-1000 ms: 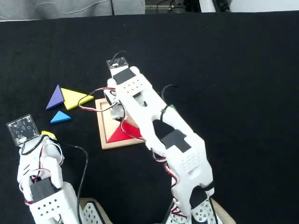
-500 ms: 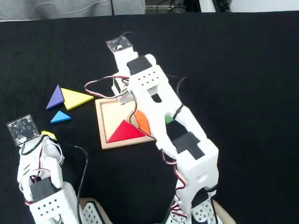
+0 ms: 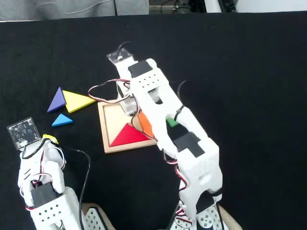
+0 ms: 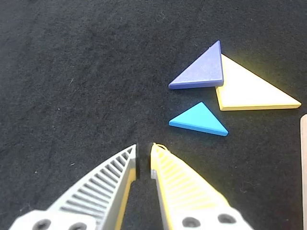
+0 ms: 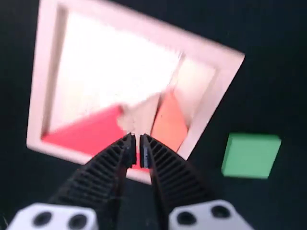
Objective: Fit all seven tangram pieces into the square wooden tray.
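Note:
The square wooden tray lies mid-table with a red triangle and an orange piece inside. My right arm hangs over the tray's far part. Its gripper is shut and empty above the tray, over the gap between the red triangle and the orange piece. A green square sits just outside the tray. My left gripper is shut, short of the blue triangle, the purple triangle and the yellow triangle.
Purple, yellow and blue triangles lie together on the black cloth left of the tray. The green square is partly under the right arm. The left arm stands at the near left corner.
The right arm shifted a little farther away and to the right, uncovering the orange piece lying in the tray. The left arm has not moved.

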Motion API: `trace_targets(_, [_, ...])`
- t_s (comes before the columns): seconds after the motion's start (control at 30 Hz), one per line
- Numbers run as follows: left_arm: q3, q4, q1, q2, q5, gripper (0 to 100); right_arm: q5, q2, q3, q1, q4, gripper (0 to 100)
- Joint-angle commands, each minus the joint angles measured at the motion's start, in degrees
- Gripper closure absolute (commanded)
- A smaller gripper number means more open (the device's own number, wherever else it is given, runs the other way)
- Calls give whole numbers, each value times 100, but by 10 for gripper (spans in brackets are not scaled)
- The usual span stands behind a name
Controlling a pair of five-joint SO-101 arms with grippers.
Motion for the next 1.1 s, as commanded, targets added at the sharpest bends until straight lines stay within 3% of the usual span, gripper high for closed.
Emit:
trace_targets(0.0, [-13, -35, 57, -44, -62, 927, 114, -127, -84, -246, 220, 987])
trace_targets(0.37, [-13, -35, 40, -44, -62, 927, 114, 910, -488, -255, 70, 987])
trace_targets(0.67, [-13, -35, 48, -44, -62, 927, 114, 391, -1174, -334, 589, 987])
trace_targets(0.87, [-13, -35, 40, -44, -62, 927, 114, 813, -1182, -220, -396, 987])
trace_targets(1.07, [-13, -35, 40, -44, -62, 927, 114, 1226, -1218, -9, -352, 987])
